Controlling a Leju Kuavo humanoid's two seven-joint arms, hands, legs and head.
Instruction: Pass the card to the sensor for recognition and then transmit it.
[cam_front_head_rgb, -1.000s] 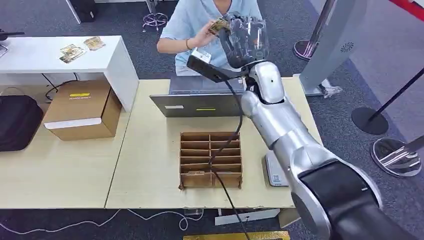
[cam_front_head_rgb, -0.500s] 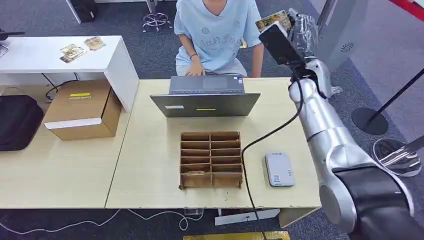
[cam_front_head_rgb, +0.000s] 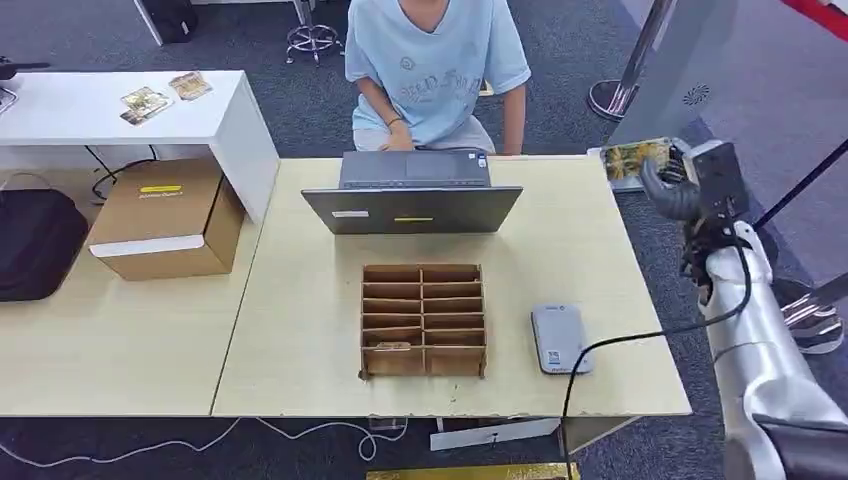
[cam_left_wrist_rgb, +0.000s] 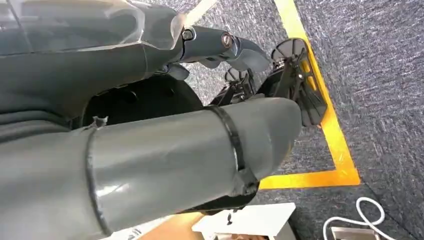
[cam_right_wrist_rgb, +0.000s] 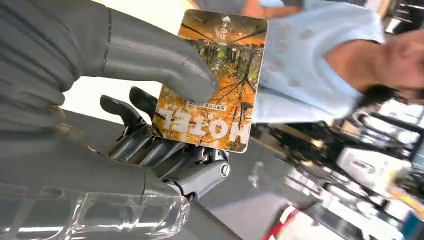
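Orange and printed with autumn trees, the card (cam_right_wrist_rgb: 212, 82) is sitting pinched in the right hand (cam_front_head_rgb: 672, 185), the thick thumb (cam_right_wrist_rgb: 160, 65) pressing on its face and the darker fingers (cam_right_wrist_rgb: 150, 145) backing it from behind. A second ago that hand was reaching across to the person (cam_front_head_rgb: 435, 65) at the far edge of the table (cam_front_head_rgb: 300, 330) and taking the card; now it is swinging out past the table's far right corner, card (cam_front_head_rgb: 637, 160) coming along with it. So the pickup is done and the arm is carrying the card round toward the sensor (cam_front_head_rgb: 560, 340), the grey pad lying near the front right corner, just beside the wooden sorting box (cam_front_head_rgb: 423, 320). My reading is that lowering the card over that pad is the step coming up. The laptop (cam_front_head_rgb: 412, 195) is standing between the person and the box. The left hand (cam_left_wrist_rgb: 150, 130) is hanging over the carpet, fingers open and holding nothing.
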